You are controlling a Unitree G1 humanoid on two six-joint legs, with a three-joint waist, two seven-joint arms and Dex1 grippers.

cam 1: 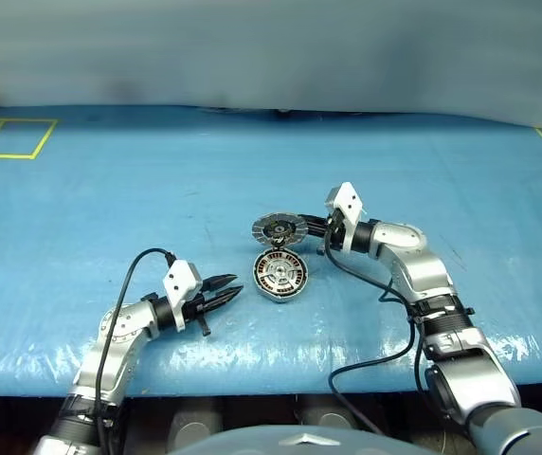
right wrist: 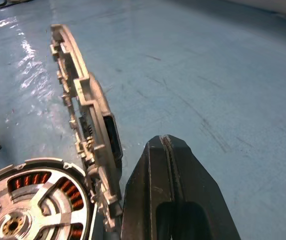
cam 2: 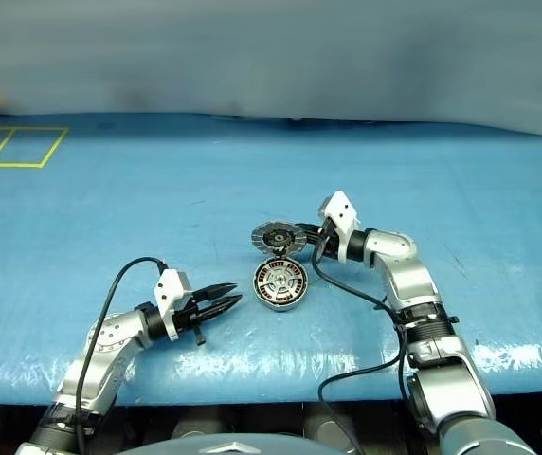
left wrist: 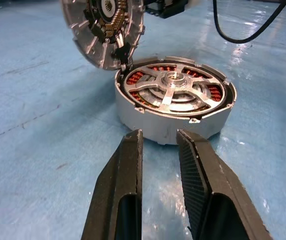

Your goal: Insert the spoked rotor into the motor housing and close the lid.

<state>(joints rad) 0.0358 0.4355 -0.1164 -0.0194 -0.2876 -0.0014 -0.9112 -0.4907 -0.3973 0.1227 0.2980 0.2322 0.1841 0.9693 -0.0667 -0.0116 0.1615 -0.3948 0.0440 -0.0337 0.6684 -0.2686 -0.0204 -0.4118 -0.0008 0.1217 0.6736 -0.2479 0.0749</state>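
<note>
The motor housing (left wrist: 183,127) lies on the blue table mid-front, copper windings showing in its ring. The spoked rotor (cam 1: 280,274) sits inside it, silver spokes and hub up (left wrist: 173,87). The lid (cam 1: 276,228) stands tilted up on its hinge at the housing's far side, its dark segmented face (left wrist: 103,30) turned toward the housing. My right gripper (right wrist: 165,140) is shut, its tips close behind the lid's right outer face (right wrist: 90,115). My left gripper (cam 1: 236,284) hovers low just left of the housing, open with nothing between its fingers (left wrist: 128,170).
The blue table cover (cam 1: 110,209) spreads wide on all sides. Yellow tape squares (cam 1: 10,137) mark the far left. A black cable (cam 1: 366,284) loops from my right wrist over the table toward the front edge.
</note>
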